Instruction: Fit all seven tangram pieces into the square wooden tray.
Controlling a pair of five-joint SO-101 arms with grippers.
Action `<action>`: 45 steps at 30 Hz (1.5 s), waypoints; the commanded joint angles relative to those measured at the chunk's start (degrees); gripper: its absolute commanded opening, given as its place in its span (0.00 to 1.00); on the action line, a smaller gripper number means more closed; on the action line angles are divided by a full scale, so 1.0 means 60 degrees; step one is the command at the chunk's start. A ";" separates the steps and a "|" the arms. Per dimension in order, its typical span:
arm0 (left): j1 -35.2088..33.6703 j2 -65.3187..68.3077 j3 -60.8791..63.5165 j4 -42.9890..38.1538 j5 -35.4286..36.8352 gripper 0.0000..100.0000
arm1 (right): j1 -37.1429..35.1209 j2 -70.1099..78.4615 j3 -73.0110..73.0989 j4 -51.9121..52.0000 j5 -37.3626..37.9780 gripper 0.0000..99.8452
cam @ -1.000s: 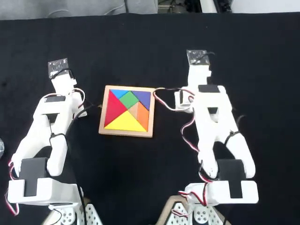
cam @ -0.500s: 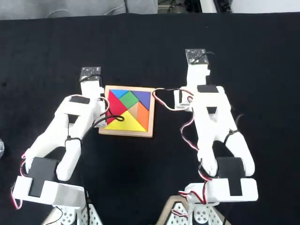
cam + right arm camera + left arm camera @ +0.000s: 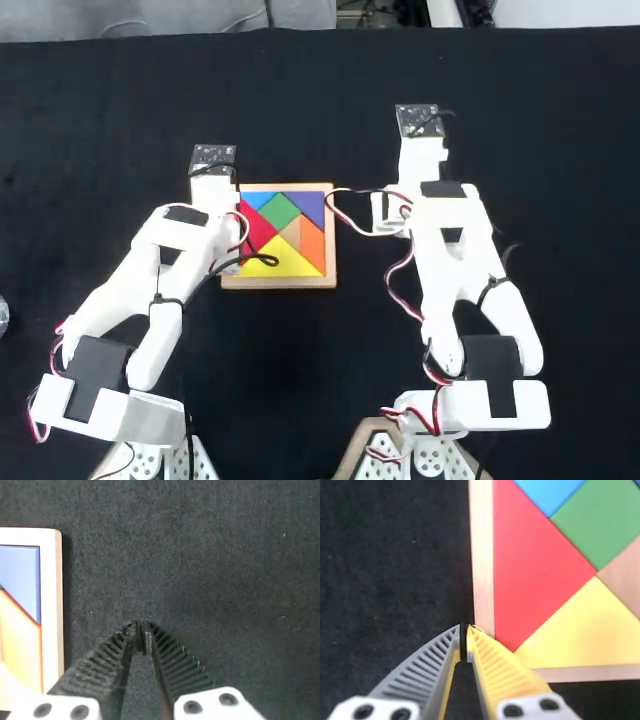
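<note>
Moved: left arm has swung in from the 9 o'clock side over the last second, and the tray (image 3: 280, 284) has slid a bit toward 3 o'clock with it. Right arm looks the same as before.
Tray: square wooden one, flat on the black cloth (image 3: 520, 110), roughly mid-table between the two arms.
Pieces: all seven sit inside the rim: red triangle (image 3: 258, 230), yellow triangle (image 3: 285, 263), light blue piece (image 3: 258, 199), green square (image 3: 282, 211), dark blue piece (image 3: 312, 207), orange piece (image 3: 313, 243), plain wood triangle (image 3: 291, 236). No gaps I can spot.
Left gripper (image 3: 466, 632): fingers pressed together, holding nothing, tips right on the outer face of the tray's 9 o'clock rim (image 3: 481, 555), down near the 7 o'clock corner. Looks like contact.
Right gripper (image 3: 142, 627): fingers together too, nothing in them, over bare cloth at the tray's 3 o'clock, near the rim (image 3: 51, 605) but not touching.
Edges: 9 o'clock edge is partly under the left arm in the high view; 12, 3 and 6 o'clock edges are in plain sight.
Room: wide stretch of cloth at 12 o'clock of the tray, a fair patch at 6 o'clock between the arm bases, and only a narrow strip at 3 o'clock before the right arm.
</note>
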 commanded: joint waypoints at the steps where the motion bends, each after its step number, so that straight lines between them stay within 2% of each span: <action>1: 0.0183 -0.0440 -0.0344 0.0527 0.0029 0.03 | -0.0044 -0.0066 -0.0051 -0.0161 0.0015 0.01; 4: -0.0344 -0.0440 -0.0579 0.0791 -0.0029 0.03 | -0.0044 -0.0066 -0.0051 -0.0161 0.0015 0.01; 11: -0.2674 -0.0440 -0.1341 0.0835 0.0015 0.03 | -0.0044 -0.0154 -0.0066 -0.0147 -0.0015 0.01; 14: -0.3143 -0.0454 -0.2117 0.0952 0.0029 0.03 | -0.0029 -0.0535 -0.0256 0.0044 -0.0044 0.01; 17: -0.3172 -0.0615 -0.3524 0.2051 -0.0029 0.03 | -0.0029 -0.1590 -0.0593 0.0703 -0.0044 0.01; 23: -0.3275 -0.2168 -0.7392 0.5231 -0.0044 0.03 | -0.0029 -0.4681 -0.1487 0.1729 0.0015 0.01; 26: -0.3260 -0.3209 -0.8755 0.6066 -0.0044 0.03 | -0.0044 -0.6440 -0.1839 0.1905 0.0015 0.01; 32: -0.3260 -0.5304 -0.9077 0.6154 -0.0044 0.03 | -0.0059 -0.9604 -0.1839 0.1817 0.0044 0.01; 38: -0.3201 -0.7473 -0.9077 0.6139 -0.0044 0.03 | -0.0059 -1.2256 -0.1810 0.1319 0.1436 0.01; 45: -0.3187 -0.9641 -0.9077 0.6081 -0.0044 0.03 | -0.0059 -1.4689 -0.1209 0.0205 0.2066 0.01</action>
